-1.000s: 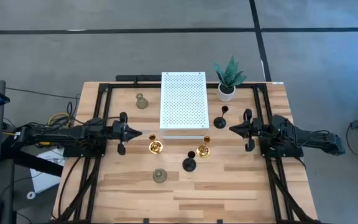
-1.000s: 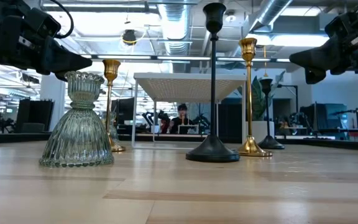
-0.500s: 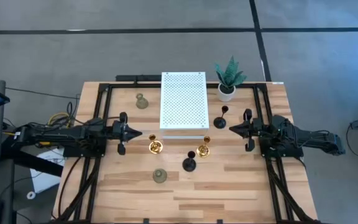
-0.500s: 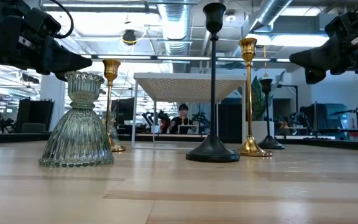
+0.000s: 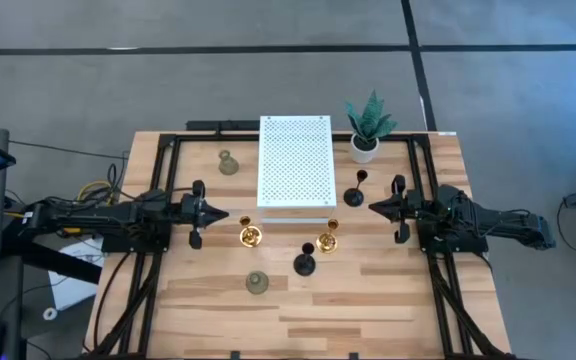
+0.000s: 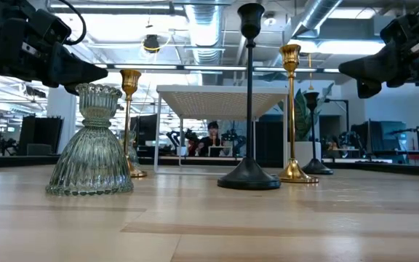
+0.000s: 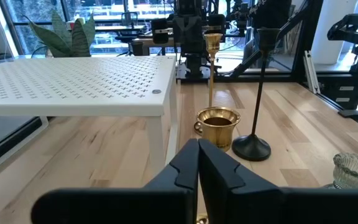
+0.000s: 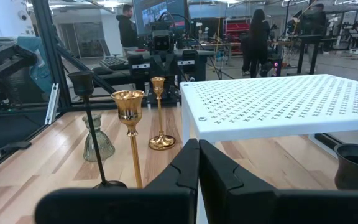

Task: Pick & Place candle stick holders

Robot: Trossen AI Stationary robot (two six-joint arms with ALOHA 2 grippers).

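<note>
Arms level, facing across the table (image 5: pixel 368 290), left gripper (image 5: pixel 222 213) and right gripper (image 5: pixel 374 208) both closed, empty.

Two matte black robot arms, each built of blocky jointed segments. The left end effector (image 5: pixel 218 212) and the right end effector (image 5: pixel 376 208) each taper to a narrow point formed by two dark angular fingers (image 7: pixel 219 167) with flat inner faces. A short black crossbar sits just behind each tip. Yellow and black cables bundle near the left arm's base.
</note>
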